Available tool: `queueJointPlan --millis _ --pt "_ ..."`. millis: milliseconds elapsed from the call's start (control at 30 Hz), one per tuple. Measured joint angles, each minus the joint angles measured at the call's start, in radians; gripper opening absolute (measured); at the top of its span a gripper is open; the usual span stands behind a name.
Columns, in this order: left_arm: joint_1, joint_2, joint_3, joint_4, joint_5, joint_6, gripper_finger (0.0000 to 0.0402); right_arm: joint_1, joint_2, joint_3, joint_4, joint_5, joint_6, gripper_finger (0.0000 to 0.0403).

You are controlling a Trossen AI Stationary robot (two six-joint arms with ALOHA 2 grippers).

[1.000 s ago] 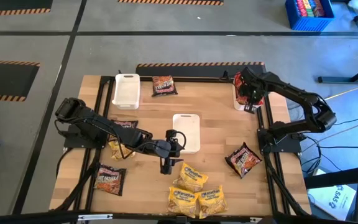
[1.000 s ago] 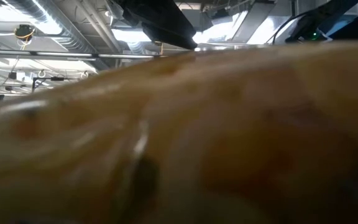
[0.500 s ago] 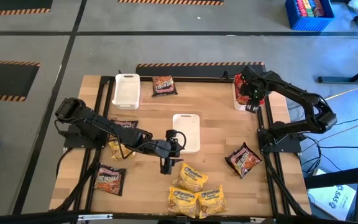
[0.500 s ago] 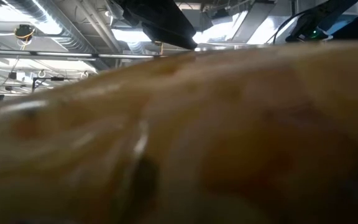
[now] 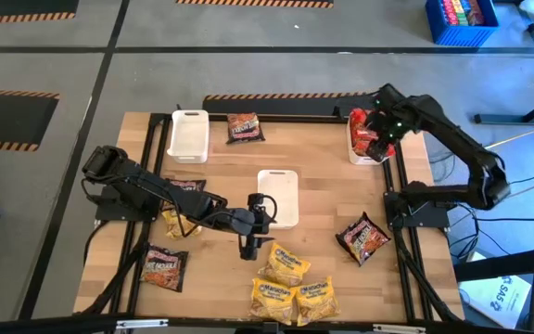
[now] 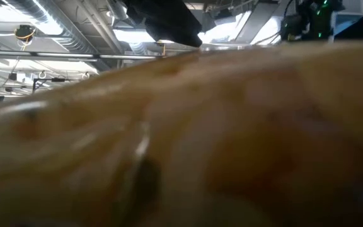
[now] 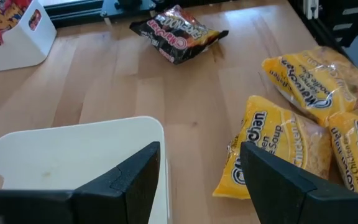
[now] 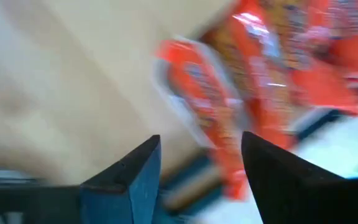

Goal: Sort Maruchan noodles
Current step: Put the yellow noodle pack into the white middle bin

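Maruchan noodles lie scattered on the wooden table. Three yellow packets (image 5: 290, 283) sit by the near edge, with dark packets at the far side (image 5: 245, 127), at the right (image 5: 363, 237) and at the near left (image 5: 163, 267). Red packets (image 5: 361, 133) lie in the white tray (image 5: 354, 156) at the far right. My right gripper (image 8: 201, 140) hangs open above them, with nothing between its fingers. My left gripper (image 7: 201, 149) stands open beside the middle white tray (image 5: 280, 181), pointing toward the yellow packets (image 7: 272, 149).
A third white tray (image 5: 189, 134) stands at the far left. One more dark packet (image 5: 188, 187) and a yellow one (image 5: 171, 224) lie under my left arm. A blurred orange-brown surface (image 6: 181, 139) close to the lens fills the low view. A black frame rims the table.
My right gripper has risen from the far right tray and its wrist has turned. The red packets stay in the tray.
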Motion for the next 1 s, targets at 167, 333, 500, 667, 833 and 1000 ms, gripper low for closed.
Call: queueJointPlan --millis 167,333,500,667,833,1000 --pt "-0.001 0.0 0.0 0.013 -0.005 0.001 0.0216 0.111 -0.115 -0.019 0.112 -0.312 0.1 0.0187" --pt "-0.004 0.0 0.0 0.027 -0.01 -0.003 0.0216 0.356 -0.219 -0.099 0.358 -0.397 0.27 0.0182" --pt "-0.03 0.0 0.0 -0.007 0.0 -0.042 0.0216 0.65 -0.246 -0.211 0.596 -0.288 0.418 0.0182" --pt "-0.071 0.0 0.0 -0.117 -0.009 -0.113 0.0216 0.908 -0.227 -0.313 0.777 -0.129 0.509 0.0182" --pt "-0.11 -0.026 0.001 -0.171 -0.032 -0.168 0.0216 1.094 -0.194 -0.369 0.918 0.031 0.561 0.0182" --pt "-0.143 -0.08 0.0 -0.271 -0.069 -0.217 0.0216 1.211 -0.117 -0.379 0.99 0.121 0.582 0.0182"
